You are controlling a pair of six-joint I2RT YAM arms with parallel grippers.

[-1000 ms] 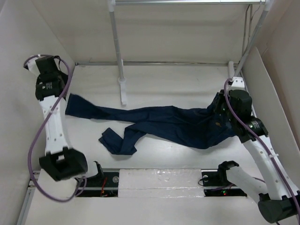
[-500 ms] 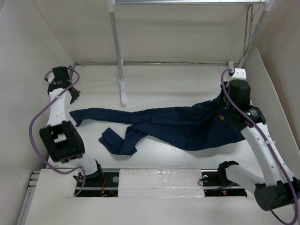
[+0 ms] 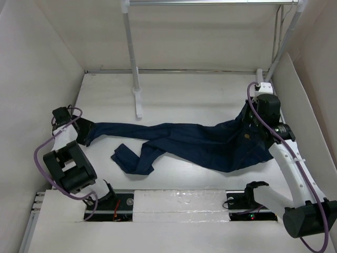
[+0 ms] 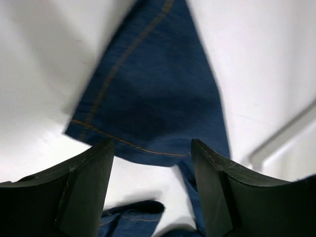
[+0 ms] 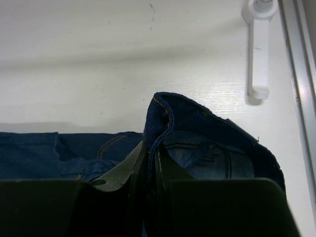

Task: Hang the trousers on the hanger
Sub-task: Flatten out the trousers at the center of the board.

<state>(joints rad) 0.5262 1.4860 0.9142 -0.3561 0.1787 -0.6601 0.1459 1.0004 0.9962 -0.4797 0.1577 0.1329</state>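
The trousers (image 3: 195,139) are dark navy jeans stretched flat across the table, one leg folded back on itself (image 3: 131,158). My left gripper (image 3: 84,132) is at the far left leg end. In the left wrist view it (image 4: 152,145) is open, and the stitched hem (image 4: 148,113) lies just ahead of the fingertips, with nothing between them. My right gripper (image 3: 251,122) is shut on the waistband (image 5: 159,116), which stands up pinched between its jaws. The hanger (image 3: 276,39) shows only as a thin pale wire beside the right rack pole.
A white rack pole (image 3: 131,52) stands at the back on a foot (image 3: 138,103). A second pole (image 3: 287,37) leans at the right, under a metal rail (image 3: 210,2). White walls close in on the left and right. Another white foot (image 5: 259,49) lies beyond the waistband.
My left arm swung from the back left corner forward and down to the leg end, and its jaws opened. The leg end shifted nearer. The right gripper kept hold of the waistband.
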